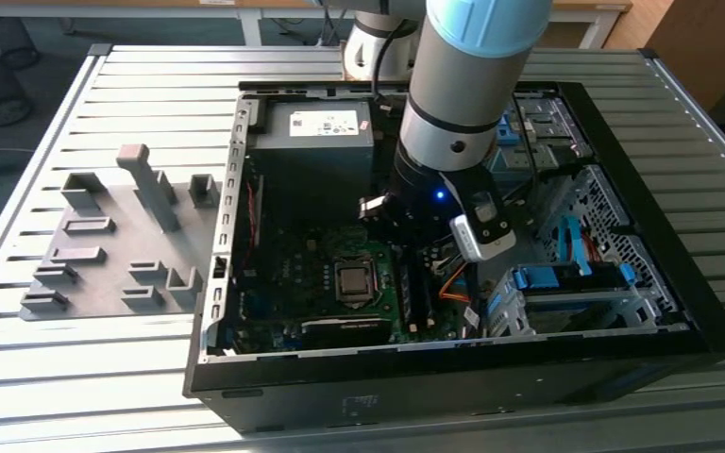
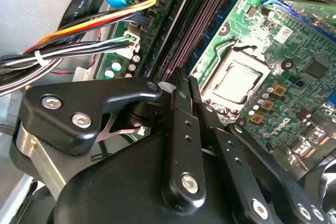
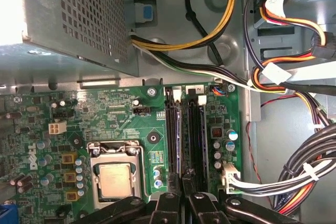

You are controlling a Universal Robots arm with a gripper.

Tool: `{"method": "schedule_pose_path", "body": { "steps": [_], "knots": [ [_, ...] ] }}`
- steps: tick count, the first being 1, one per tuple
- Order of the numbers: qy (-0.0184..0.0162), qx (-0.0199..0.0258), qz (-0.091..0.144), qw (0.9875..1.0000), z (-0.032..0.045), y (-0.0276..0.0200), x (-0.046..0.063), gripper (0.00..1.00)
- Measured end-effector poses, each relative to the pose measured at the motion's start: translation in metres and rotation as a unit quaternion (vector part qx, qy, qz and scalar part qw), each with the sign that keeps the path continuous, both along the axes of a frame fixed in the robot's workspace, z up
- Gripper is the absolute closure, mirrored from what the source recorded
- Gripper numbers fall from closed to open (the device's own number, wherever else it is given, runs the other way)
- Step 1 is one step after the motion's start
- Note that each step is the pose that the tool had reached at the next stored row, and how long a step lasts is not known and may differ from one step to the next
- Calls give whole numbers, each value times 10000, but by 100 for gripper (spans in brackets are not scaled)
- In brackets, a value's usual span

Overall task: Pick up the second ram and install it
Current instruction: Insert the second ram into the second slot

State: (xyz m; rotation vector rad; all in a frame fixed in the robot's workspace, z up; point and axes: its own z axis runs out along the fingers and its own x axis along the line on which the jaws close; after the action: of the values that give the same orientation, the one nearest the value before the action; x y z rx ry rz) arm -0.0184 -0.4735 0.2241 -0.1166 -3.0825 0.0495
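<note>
My gripper (image 2: 187, 80) hangs low inside the open computer case (image 1: 665, 354), right over the green motherboard (image 3: 110, 114). Its two black fingers (image 2: 178, 129) are drawn together with only a thin slit between them. In both wrist views the tips sit at the near end of the two long memory slots (image 3: 185, 135) beside the processor socket (image 3: 115, 179). One slot (image 2: 199, 27) shows a row of fine contacts. The second ram is hidden; I cannot make it out between the fingers or tell whether it stands in a slot.
Bundles of coloured cables (image 3: 294, 85) run close beside the slots. The grey power supply box (image 1: 318, 127) fills the case's far corner, and a drive cage with blue tabs (image 1: 577, 283) stands at the exterior view's right. Grey holder blocks (image 1: 124, 236) sit on the slatted table (image 1: 73, 377) outside the case.
</note>
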Motion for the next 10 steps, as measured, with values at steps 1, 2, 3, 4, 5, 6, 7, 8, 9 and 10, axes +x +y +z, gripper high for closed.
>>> {"method": "schedule_pose_path", "body": {
  "steps": [1,2,3,4,5,6,7,8,9,10],
  "knots": [
    [1,0,1,10000,0,0,1,87],
    [2,0,3,10000,0,0,2,87],
    [3,0,10,10000,0,0,2,87],
    [5,0,24,10000,0,0,2,87],
    [6,0,38,10000,0,0,2,87],
    [7,0,58,10000,0,0,4,87],
    [9,0,79,10000,0,0,5,87],
    [9,0,106,9999,0,0,5,87],
    [9,0,130,9999,0,0,5,87],
    [9,1,146,9999,0,0,5,87]
  ]
}}
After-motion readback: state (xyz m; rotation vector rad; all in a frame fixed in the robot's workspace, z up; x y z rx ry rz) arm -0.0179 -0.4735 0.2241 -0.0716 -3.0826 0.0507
